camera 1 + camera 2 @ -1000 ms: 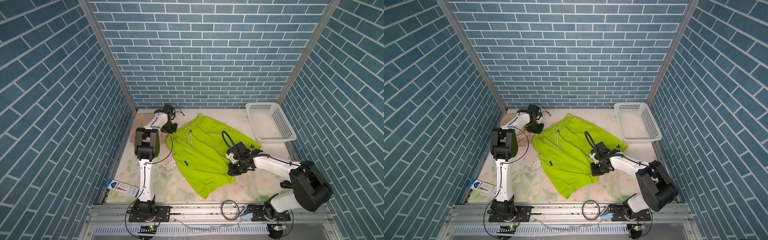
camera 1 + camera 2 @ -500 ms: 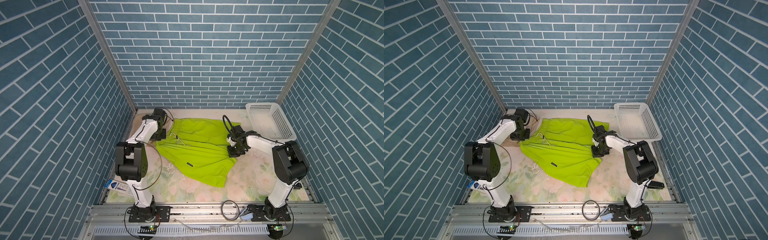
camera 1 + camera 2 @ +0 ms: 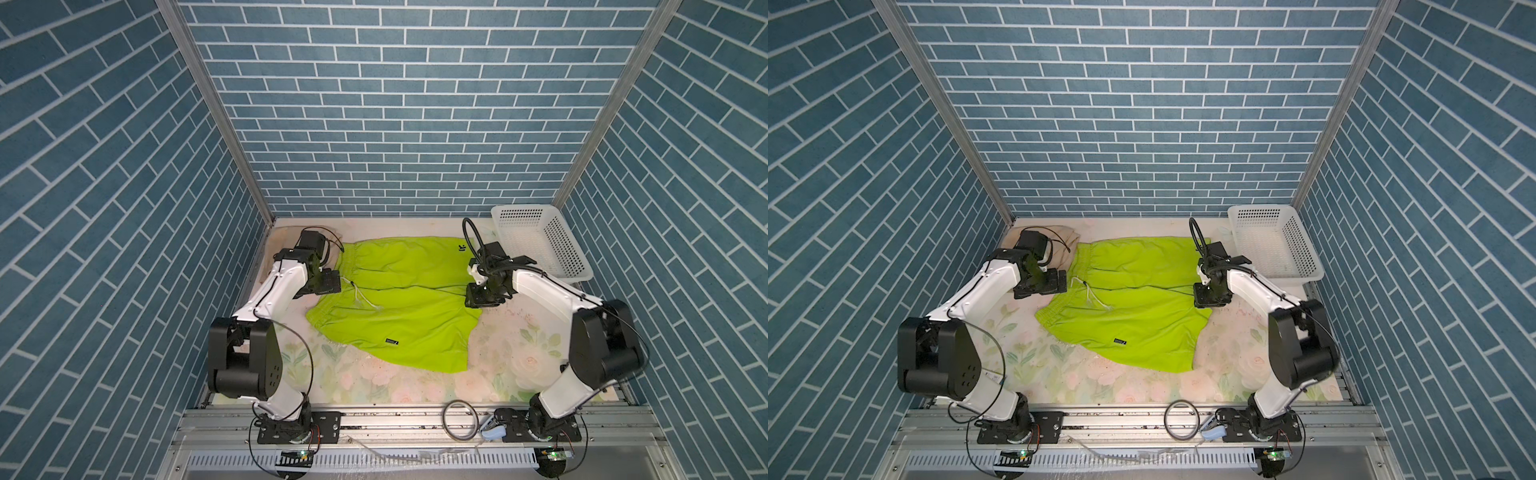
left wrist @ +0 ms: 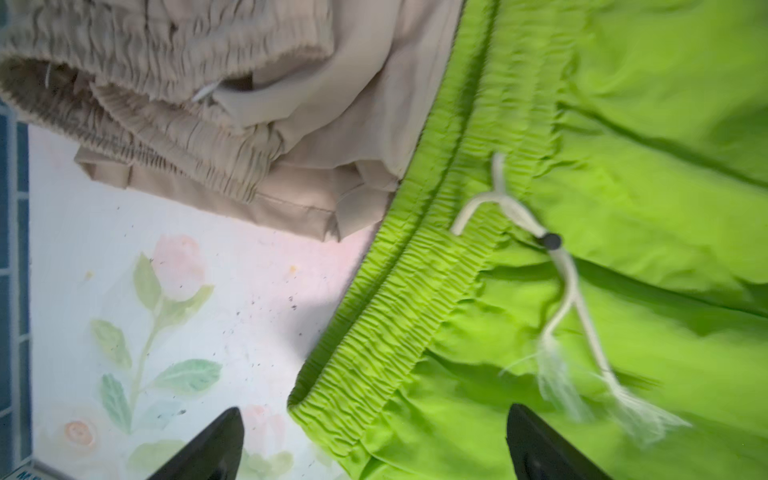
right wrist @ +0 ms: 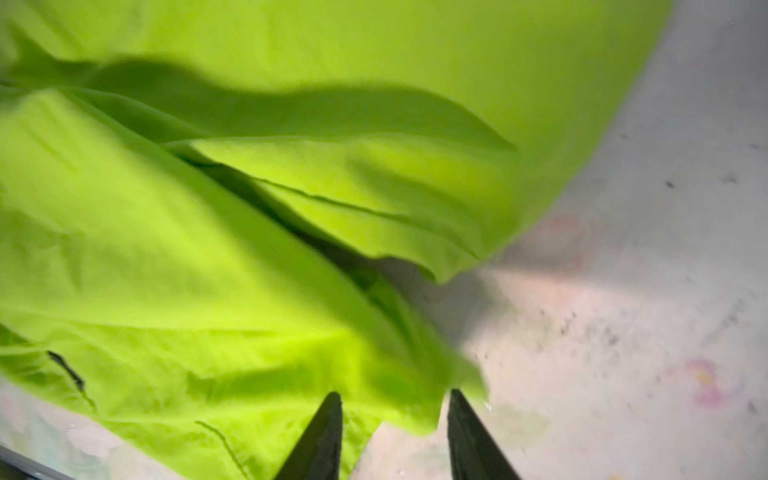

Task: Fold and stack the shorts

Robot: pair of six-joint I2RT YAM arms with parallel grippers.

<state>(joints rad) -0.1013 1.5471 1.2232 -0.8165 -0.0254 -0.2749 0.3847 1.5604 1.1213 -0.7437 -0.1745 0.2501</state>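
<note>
Lime shorts (image 3: 399,307), swung round and just released, lie spread on the desk (image 3: 519,353) beside the basket (image 3: 540,216); your left jaws gape empty, right jaws half-parted, gripping nothing. Folding can begin; tan shorts (image 3: 1067,245) lie farther from the basket.

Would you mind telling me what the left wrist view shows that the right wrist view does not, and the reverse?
Only the left wrist view shows the folded beige shorts beside the lime-green shorts' gathered waistband and white drawstring. Only the right wrist view shows the green leg hems, one layer lapping over the other. Both show lime-green fabric lying on the floral table cover, and each shows its own gripper's dark fingertips standing apart: the left gripper wide, the right gripper narrower.
</note>
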